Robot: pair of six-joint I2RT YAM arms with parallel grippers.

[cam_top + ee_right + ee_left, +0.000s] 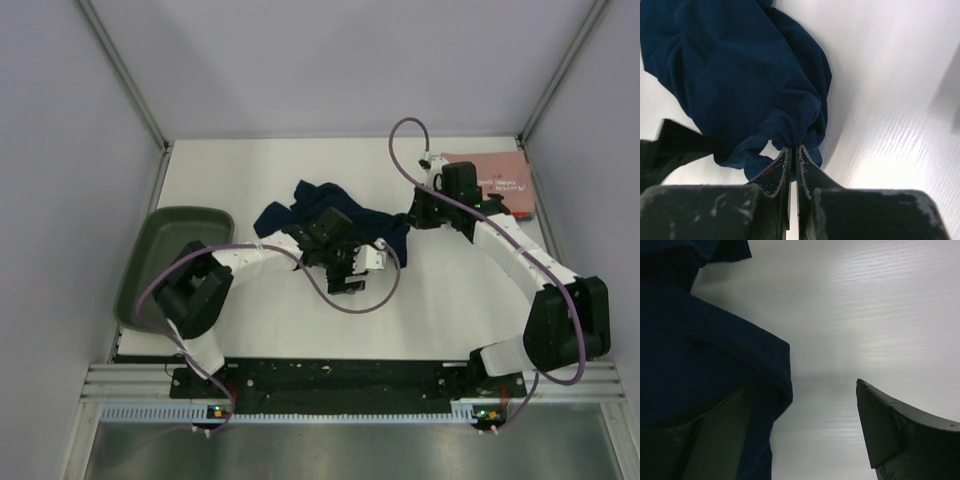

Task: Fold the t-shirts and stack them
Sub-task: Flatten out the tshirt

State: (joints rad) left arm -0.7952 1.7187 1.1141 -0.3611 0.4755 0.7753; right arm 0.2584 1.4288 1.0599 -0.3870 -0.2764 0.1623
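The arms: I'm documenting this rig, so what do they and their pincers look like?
Both the left arm and right arm have white links and bulky black joint housings, each trailed by a looping purple cable. The right pincer has dark, scuffed fingers with a faint red smear; the left pincer looks equally dark.

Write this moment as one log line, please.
right gripper: shut on navy t-shirt | left gripper: open | pink t-shirt: folded, far right corner
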